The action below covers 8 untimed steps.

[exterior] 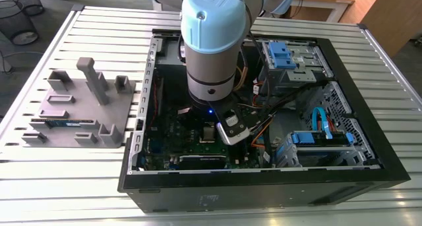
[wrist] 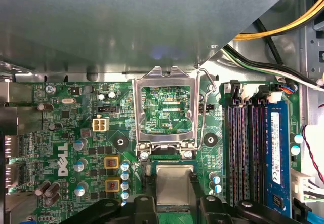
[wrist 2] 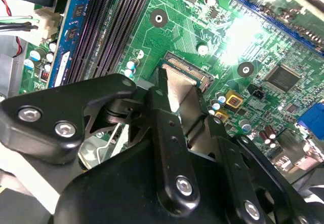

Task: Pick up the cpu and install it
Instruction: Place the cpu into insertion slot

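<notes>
The cpu (wrist: 174, 181), a small silvery square chip, sits between my black fingertips (wrist: 143, 203) directly over the motherboard socket (wrist: 167, 158). My gripper (wrist: 174, 202) is shut on it from two opposite sides. The hinged metal socket frame (wrist: 164, 107) stands swung open beyond the socket, with its lever (wrist: 204, 107) raised beside it. In the second wrist view the cpu (wrist 2: 178, 89) lies at the socket's edge (wrist 2: 186, 71), and the gripper (wrist 2: 185, 105) hides most of the socket. In the exterior view the gripper (exterior: 209, 132) reaches down into the open computer case (exterior: 369, 112).
A grey holder (exterior: 79, 112) with a memory stick (exterior: 63, 122) lies on the slatted table at the exterior view's left. Memory slots (wrist: 243, 148) run beside the socket. Cables (wrist: 273, 77) and blue drive bays (exterior: 287, 55) crowd the case's far side.
</notes>
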{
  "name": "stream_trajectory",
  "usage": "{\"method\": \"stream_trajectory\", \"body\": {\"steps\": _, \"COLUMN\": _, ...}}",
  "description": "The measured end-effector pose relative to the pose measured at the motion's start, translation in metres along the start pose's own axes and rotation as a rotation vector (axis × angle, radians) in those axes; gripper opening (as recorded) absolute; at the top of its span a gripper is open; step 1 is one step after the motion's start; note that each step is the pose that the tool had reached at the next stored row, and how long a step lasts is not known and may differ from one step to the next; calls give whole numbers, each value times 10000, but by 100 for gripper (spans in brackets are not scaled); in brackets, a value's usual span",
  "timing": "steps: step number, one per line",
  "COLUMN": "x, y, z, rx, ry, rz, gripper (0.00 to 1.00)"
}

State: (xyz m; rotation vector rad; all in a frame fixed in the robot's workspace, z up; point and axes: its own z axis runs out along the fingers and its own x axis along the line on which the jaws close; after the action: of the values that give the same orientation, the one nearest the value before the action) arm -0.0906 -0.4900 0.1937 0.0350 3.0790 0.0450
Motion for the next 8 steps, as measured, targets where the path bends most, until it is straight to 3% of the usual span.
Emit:
{"method": "stream_trajectory", "body": {"steps": 1, "x": 0, "y": 0, "z": 0, "rx": 0, "ry": 0, "rz": 0, "gripper": 35}}
{"method": "stream_trajectory", "body": {"steps": 8, "x": 0, "y": 0, "z": 3, "rx": -3, "ry": -1, "rz": 0, "gripper": 35}}
